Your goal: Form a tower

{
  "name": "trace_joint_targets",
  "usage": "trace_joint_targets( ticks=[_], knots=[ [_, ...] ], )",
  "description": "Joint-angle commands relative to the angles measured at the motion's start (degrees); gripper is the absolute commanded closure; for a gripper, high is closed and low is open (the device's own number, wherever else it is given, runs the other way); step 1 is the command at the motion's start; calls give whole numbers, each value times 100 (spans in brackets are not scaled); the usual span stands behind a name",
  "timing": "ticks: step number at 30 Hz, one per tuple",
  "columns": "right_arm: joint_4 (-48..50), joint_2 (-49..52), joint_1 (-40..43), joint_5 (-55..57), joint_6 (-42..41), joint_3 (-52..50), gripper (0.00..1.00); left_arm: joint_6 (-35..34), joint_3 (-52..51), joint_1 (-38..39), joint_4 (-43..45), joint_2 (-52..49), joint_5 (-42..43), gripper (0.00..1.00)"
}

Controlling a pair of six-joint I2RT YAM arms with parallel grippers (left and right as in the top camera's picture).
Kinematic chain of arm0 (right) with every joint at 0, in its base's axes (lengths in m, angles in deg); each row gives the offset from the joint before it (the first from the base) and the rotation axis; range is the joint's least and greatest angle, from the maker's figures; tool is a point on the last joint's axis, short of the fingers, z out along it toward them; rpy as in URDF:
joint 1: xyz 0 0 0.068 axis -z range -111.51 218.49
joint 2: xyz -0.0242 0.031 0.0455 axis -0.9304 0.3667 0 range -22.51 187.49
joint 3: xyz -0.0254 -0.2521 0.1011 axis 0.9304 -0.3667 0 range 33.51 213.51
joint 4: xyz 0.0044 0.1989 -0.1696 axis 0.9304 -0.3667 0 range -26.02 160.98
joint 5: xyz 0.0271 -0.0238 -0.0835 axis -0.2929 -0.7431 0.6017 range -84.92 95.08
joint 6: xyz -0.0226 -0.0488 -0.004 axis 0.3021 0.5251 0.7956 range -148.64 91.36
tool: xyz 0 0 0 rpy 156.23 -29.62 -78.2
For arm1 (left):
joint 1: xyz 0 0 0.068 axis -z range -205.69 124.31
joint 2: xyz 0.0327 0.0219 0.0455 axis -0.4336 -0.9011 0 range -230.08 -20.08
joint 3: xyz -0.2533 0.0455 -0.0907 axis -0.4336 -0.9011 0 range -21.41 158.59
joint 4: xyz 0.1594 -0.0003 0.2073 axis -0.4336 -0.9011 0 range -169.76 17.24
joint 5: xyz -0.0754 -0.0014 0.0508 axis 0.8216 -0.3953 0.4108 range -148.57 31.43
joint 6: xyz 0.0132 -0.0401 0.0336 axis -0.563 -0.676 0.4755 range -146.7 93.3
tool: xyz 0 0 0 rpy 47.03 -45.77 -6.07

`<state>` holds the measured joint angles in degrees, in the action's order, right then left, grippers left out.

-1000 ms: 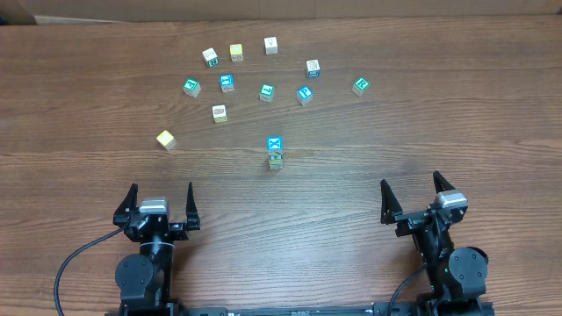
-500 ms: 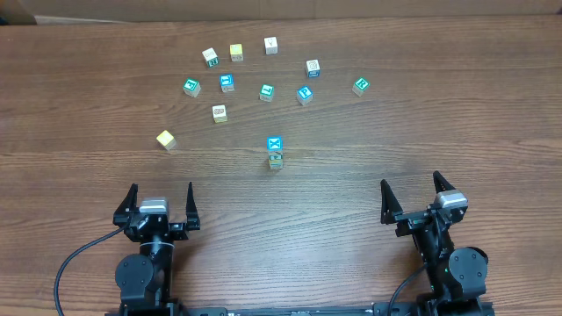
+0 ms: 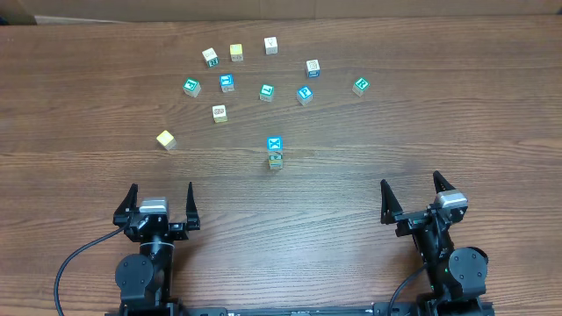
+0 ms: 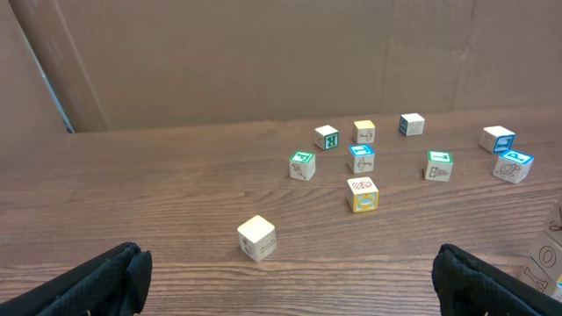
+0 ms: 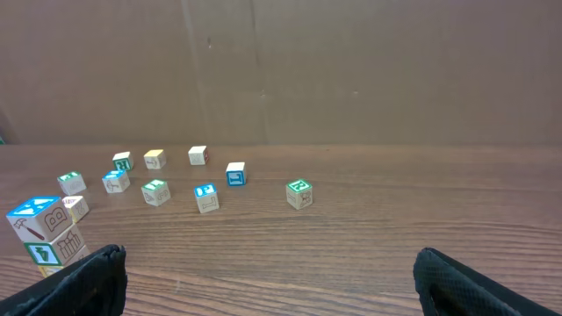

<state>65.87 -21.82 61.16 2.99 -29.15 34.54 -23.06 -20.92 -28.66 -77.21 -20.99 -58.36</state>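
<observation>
Standing tower (image 3: 275, 152), apart from loose cubes (image 3: 267, 92), table (image 3: 492, 132) edges

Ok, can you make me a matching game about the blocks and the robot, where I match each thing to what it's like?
Things:
1. tower
2. pale yellow cube
3. left gripper
4. table

Descriptions:
A. open, holding nothing
B. brown wood
C. stacked in the middle, blue face on top
D. alone, left of the loose cubes

Pairs: 1-C, 2-D, 3-A, 4-B
</observation>
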Motion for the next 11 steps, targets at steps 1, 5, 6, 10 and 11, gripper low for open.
trace_joint_targets(
  ticks=[1, 5, 6, 10, 11],
  knots=[
    [44, -52, -33, 50, -55, -59, 0, 153, -22, 33, -2, 66, -37, 0],
    [44, -52, -33, 50, -55, -59, 0, 151, -22, 33, -2, 66, -37, 1],
    [44, -52, -33, 50, -55, -59, 0, 151, -22, 33, -2, 66, -37, 1],
    [44, -52, -33, 50, -55, -59, 0, 153, -22, 33, -2, 66, -37, 1],
    [42, -52, -33, 50, -55, -59, 0, 153, -22, 33, -2, 66, -37, 0]
  ],
)
